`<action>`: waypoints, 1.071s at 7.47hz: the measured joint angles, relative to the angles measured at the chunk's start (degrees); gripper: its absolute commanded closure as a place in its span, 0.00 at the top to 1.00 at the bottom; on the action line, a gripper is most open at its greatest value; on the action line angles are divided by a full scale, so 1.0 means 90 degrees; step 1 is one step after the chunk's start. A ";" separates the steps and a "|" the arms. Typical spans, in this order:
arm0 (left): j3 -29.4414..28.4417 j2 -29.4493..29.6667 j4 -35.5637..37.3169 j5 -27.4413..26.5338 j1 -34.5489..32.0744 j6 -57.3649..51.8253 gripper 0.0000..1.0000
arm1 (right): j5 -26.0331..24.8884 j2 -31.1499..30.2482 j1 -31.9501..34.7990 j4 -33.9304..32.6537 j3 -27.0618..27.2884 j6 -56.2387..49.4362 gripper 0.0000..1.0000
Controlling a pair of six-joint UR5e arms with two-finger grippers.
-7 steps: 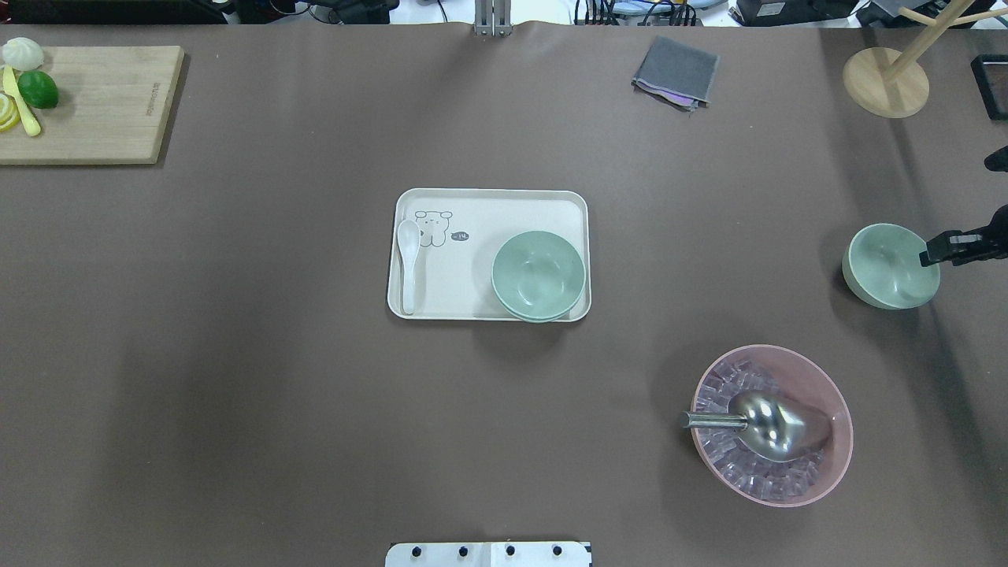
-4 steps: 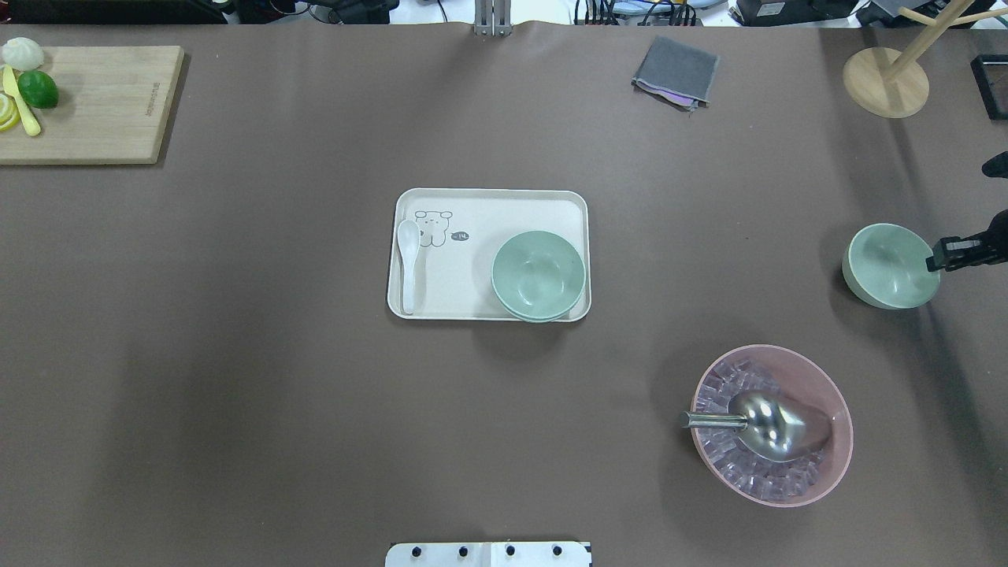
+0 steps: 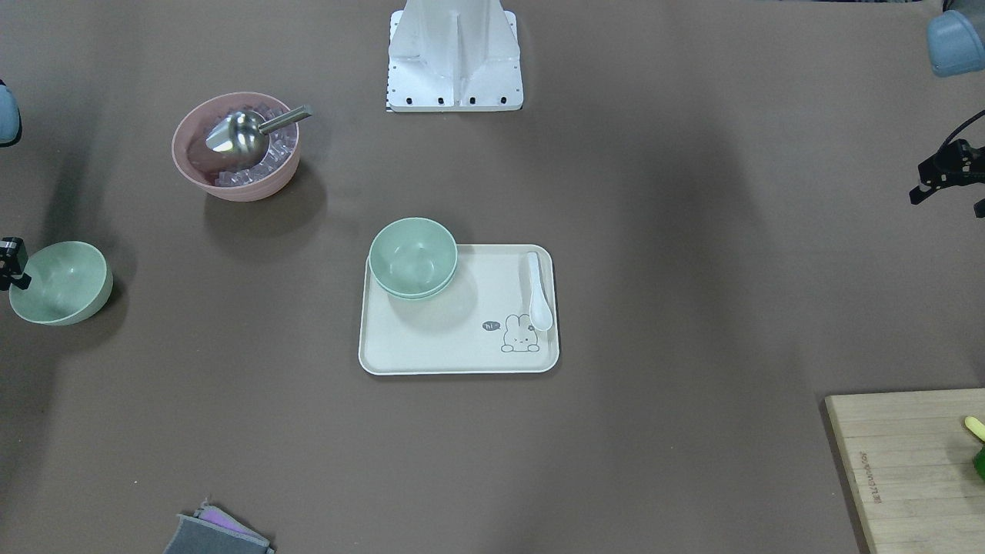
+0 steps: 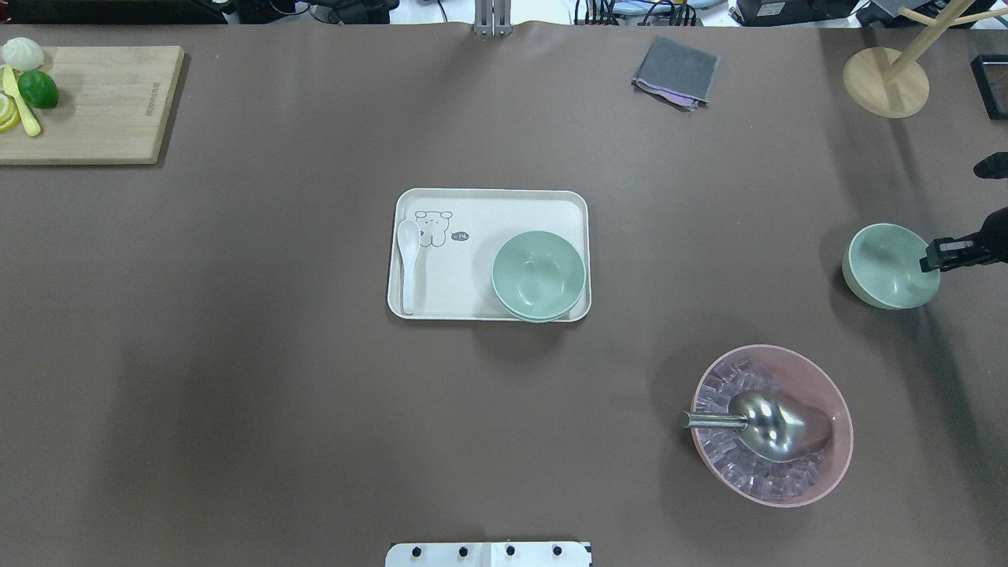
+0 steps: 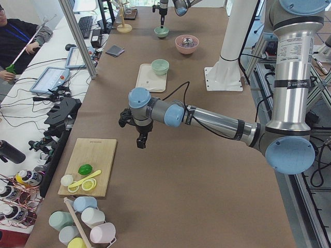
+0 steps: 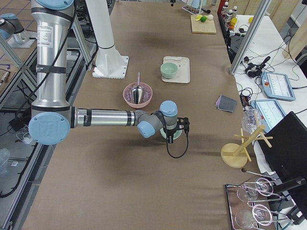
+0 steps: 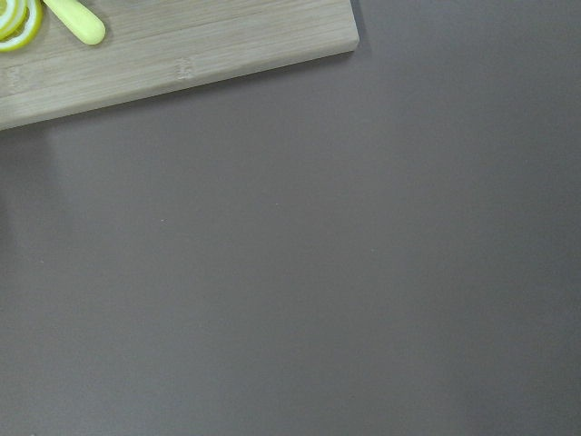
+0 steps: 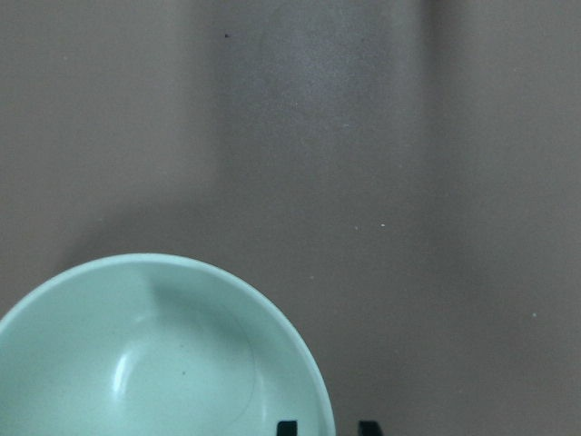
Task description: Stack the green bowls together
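Right tool [image 8: 327, 429] unclenched, cropped fingertips [image 8: 287, 428] astride rim of green bowl [image 8: 154, 363]; left tool [image 3: 948, 178] state unclear.

Readable marks: one word, on the tray.

You can read "hi" in the small dark speech bubble [image 3: 491, 325] printed on the tray [image 3: 431, 346], just beside the bunny drawing [image 3: 520, 335]. The cutting board [image 3: 908, 477] carries a burnt-in line of lettering [image 3: 870, 477] near its edge, too small for you to make out in either table view. The left arm [image 5: 207, 118] has a printed band of letters [image 5: 292, 83] on its upright tube, likewise too small to read.
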State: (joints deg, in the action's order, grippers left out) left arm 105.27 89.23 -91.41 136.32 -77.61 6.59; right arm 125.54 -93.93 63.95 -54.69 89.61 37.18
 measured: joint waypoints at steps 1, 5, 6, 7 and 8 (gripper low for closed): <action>-0.0002 0.0000 -0.0002 0.0000 0.0000 0.0000 0.98 | -0.0005 0.0004 -0.0003 -0.0002 -0.0003 0.0000 0.00; -0.0003 -0.0009 -0.0028 -0.0004 0.0006 -0.0002 0.98 | 0.0000 0.0079 -0.0001 -0.0015 0.0056 -0.0008 0.00; -0.0013 -0.0015 -0.0029 -0.0015 0.0004 -0.0006 0.98 | 0.0031 0.0230 0.0030 -0.0043 0.0043 -0.0005 0.00; -0.0033 -0.0022 -0.0021 -0.0028 0.0004 -0.0011 0.98 | 0.0046 0.0560 0.0147 -0.0106 -0.0023 0.0005 0.00; -0.0063 -0.0034 -0.0002 -0.0035 0.0004 -0.0024 0.98 | 0.0060 0.0934 0.0308 -0.0170 -0.0095 0.0097 0.00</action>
State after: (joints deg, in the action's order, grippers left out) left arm 104.70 88.92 -91.42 136.00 -77.57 6.37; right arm 126.08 -85.53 66.71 -56.22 88.76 38.06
